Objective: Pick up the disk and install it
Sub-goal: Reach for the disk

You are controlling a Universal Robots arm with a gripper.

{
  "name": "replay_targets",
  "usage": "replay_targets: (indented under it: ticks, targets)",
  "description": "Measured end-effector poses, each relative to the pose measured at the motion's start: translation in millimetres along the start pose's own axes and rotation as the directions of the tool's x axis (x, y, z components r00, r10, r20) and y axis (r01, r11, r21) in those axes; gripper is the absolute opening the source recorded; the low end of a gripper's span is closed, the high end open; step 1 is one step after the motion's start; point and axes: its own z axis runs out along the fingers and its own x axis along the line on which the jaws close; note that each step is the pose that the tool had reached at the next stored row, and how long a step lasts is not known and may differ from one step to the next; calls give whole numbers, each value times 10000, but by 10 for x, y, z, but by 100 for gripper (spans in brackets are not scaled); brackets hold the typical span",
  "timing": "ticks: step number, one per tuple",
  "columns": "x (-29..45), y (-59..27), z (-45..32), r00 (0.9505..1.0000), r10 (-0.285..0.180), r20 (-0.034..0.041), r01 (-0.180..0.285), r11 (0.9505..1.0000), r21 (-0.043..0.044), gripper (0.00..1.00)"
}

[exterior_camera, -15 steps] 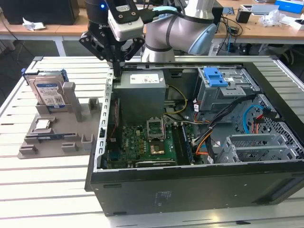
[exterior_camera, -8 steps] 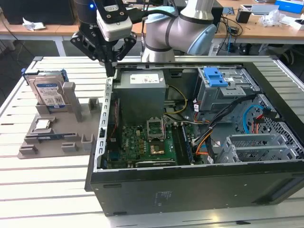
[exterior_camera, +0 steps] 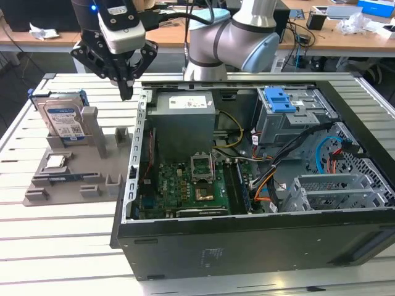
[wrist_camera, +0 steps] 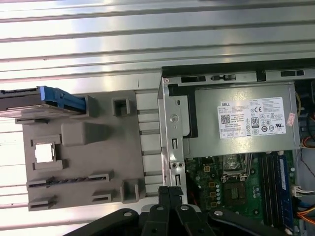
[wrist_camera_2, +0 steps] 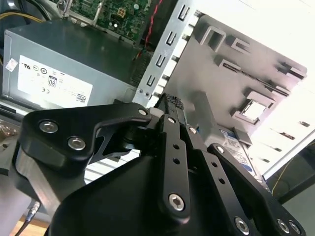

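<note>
— Even, bright room light falls from above in the exterior view. The slatted table shines pale and the shadows are soft.
— The computer case is dim inside, and its near wall is almost black.
— In the second wrist view the table burns out to white, and the gripper is a dark mass.
— In the first wrist view the slats glare in bands.

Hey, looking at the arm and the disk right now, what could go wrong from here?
1. The gripper hangs shut above the case wall, well aside from the disk. A straight descent would likely strike that metal edge.
2. The disk stands on edge in the gray holder. Shut fingers could knock it over rather than straddle it.
3. Cables crowd the drive cage and might snag the disk.
</note>
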Motion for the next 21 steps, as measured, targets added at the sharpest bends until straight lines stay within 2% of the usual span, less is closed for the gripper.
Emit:
replay_targets:
  ticks: [3,7,10,21]
  targets:
    - [96,-7,-2,10000,1,0,-1,10000,0,11]
    - [169,-12,-4,10000,0,0,0,10000,-1,11]
    - [274,-20,-7,10000,1,0,-1,10000,-1,11]
    - [475,-30,-12,10000,2,0,-2,10000,-1,11]
